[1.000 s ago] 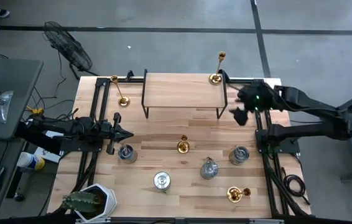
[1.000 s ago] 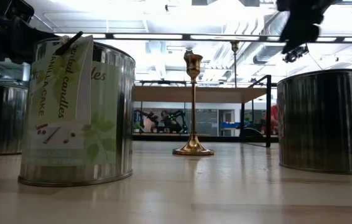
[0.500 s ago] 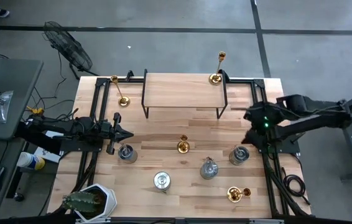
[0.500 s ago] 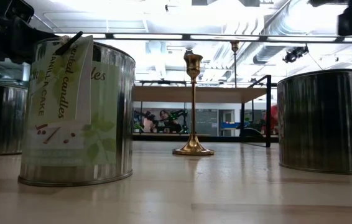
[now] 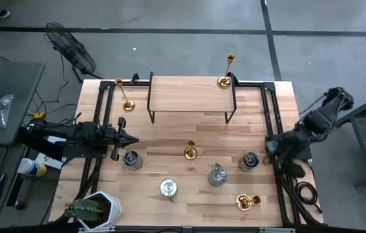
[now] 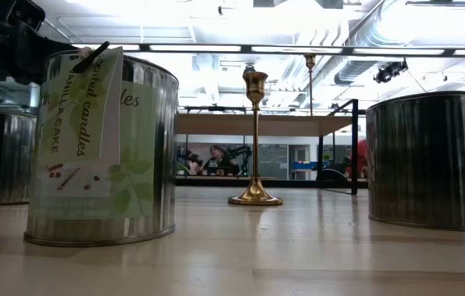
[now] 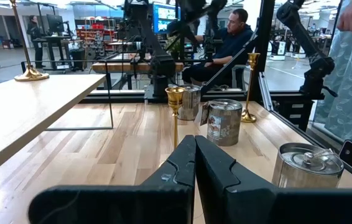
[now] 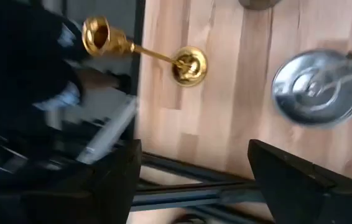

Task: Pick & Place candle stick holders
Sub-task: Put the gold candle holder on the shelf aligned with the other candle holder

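Four gold candlesticks stand on their round bases: one on the wooden shelf's far right corner point(image 5: 225, 74), one at the far left point(image 5: 126, 97), one at the centre point(image 5: 191, 150), one at the near right point(image 5: 244, 202). Four silver tins stand in the near half point(image 5: 131, 158) point(image 5: 167, 188) point(image 5: 217, 175) point(image 5: 249, 160). My left gripper point(image 7: 194, 155) is shut and empty at the left point(image 5: 128, 139), just far of the left tin. My right gripper point(image 8: 194, 186) is open and empty over the right rail point(image 5: 277, 152), beside the right tin point(image 8: 319, 87).
A low wooden shelf on black legs point(image 5: 189, 94) stands at the far middle. Black frame rails run along the left point(image 5: 99, 129) and right point(image 5: 270, 123) sides. A potted plant point(image 5: 92, 208) sits at the near left corner. People show beyond the table point(image 7: 232, 37).
My right gripper has drawn back from beside the shelf's right end toward the table's near and right edges, ending over the right rail by the right tin. The candlesticks and tins have stayed where they were.
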`<action>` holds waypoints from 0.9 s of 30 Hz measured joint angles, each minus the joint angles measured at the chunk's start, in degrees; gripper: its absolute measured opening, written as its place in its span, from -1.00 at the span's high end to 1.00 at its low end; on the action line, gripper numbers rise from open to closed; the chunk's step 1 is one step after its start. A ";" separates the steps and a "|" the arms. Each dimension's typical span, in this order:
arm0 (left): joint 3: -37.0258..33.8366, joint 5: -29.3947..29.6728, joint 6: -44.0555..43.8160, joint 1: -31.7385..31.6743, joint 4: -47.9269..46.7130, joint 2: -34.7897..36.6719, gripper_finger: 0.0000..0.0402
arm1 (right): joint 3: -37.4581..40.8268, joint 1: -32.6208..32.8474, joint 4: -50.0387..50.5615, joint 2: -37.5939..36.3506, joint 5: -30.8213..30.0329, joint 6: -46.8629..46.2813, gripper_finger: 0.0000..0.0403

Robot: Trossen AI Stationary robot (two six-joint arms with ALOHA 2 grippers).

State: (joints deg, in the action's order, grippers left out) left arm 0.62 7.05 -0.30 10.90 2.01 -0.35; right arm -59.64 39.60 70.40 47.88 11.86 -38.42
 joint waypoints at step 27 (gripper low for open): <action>0.00 0.11 0.00 -0.02 -0.01 0.01 1.00 | 22.05 25.05 -34.27 6.18 -22.18 -7.91 -0.42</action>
State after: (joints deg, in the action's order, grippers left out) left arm 0.62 7.16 -0.30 10.87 2.00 -0.34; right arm -37.59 64.65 36.13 54.06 -10.31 -46.34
